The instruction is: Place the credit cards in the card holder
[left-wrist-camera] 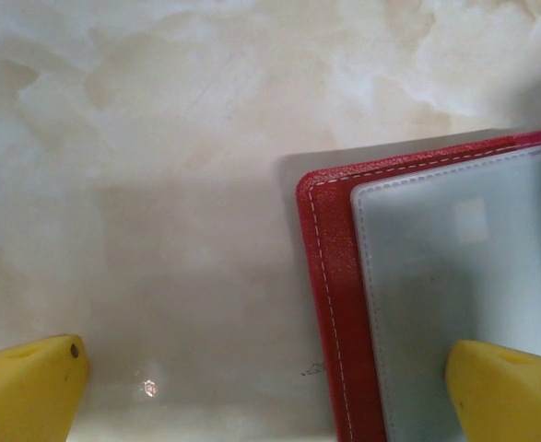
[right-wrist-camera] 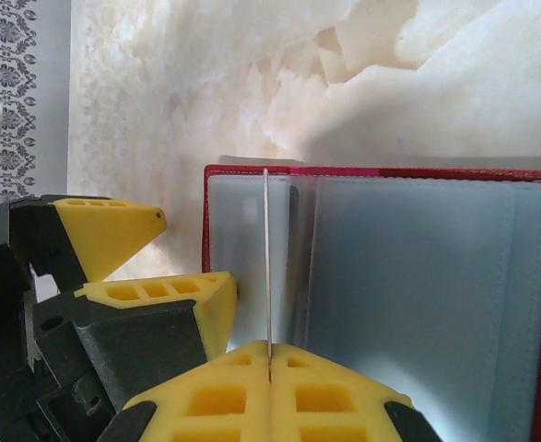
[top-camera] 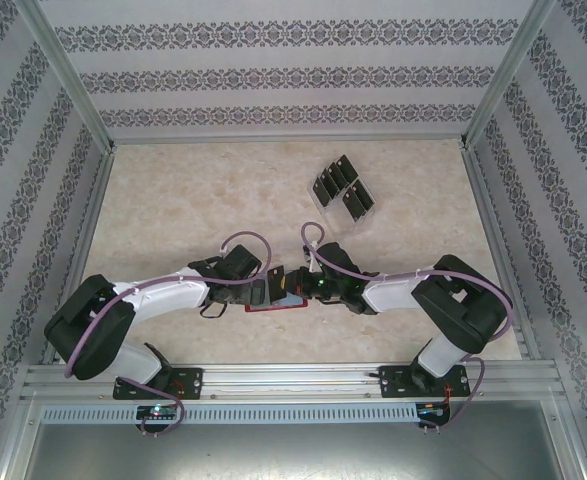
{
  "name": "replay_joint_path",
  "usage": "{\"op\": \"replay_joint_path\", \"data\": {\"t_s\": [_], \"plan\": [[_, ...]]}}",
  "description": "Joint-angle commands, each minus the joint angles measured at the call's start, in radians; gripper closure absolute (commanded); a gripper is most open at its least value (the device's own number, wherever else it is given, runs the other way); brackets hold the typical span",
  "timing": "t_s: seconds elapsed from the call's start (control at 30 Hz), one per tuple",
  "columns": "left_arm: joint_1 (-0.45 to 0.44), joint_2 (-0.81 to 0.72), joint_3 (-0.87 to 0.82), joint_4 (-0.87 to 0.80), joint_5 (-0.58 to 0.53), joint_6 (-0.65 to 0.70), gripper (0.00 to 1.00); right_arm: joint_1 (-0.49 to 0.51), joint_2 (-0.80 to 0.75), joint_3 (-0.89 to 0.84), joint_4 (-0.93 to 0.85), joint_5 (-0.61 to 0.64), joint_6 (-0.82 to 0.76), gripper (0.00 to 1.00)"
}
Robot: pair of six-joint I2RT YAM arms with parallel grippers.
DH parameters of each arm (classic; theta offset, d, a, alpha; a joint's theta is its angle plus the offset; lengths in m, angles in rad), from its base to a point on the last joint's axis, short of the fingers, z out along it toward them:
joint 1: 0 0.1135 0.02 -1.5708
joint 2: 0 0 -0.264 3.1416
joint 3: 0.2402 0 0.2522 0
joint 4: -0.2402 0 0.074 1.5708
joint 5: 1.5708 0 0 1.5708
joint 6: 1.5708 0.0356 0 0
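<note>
1. Judging from the pose, reckoned the step in hand as slotting one credit card [right-wrist-camera: 268, 267] into the card holder [right-wrist-camera: 417, 276]; card not yet seated.
2. Found the card holder lying open on the desk [left-wrist-camera: 159, 138], grey-blue inside up, red border showing round it.
3. Saw the credit card edge-on as a thin pale line, upright over the card holder's inside, toward its left edge in the right wrist view; entry into a pocket impossible to confirm.
4. Noted the right fingers [right-wrist-camera: 288, 387] pressed fully together, pinching the near edge of that card.
5. Noted the left fingers [left-wrist-camera: 505, 391] spread fully wide and holding nothing: one over the card holder's grey-blue panel near a corner, the other over bare desk beside the card holder; contact with the panel not discernible.
6. Spotted the remaining credit cards [top-camera: 345, 185] in a clear stand [top-camera: 318, 200], well apart from the card holder, on its far side.
7. For the next move, judged a need to line the card's leading edge up with a pocket mouth, then slide it in flat, with the card holder steadied against shifting.
</note>
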Motion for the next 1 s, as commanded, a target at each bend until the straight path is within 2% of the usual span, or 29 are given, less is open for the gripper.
{"op": "replay_joint_path", "data": {"t_s": [0.0, 0.27, 0.97], "plan": [[-0.009, 0.008, -0.035, -0.062, -0.034, 0.002, 0.00, 0.012, 0.002, -0.024, 0.041, 0.020, 0.014, 1.00], [-0.009, 0.003, -0.038, -0.064, -0.034, 0.004, 0.00, 0.012, -0.017, -0.059, 0.042, 0.048, 0.021, 1.00], [-0.009, 0.001, -0.040, -0.061, -0.034, 0.005, 0.00, 0.012, 0.062, -0.073, 0.109, 0.007, 0.036, 1.00]]}}
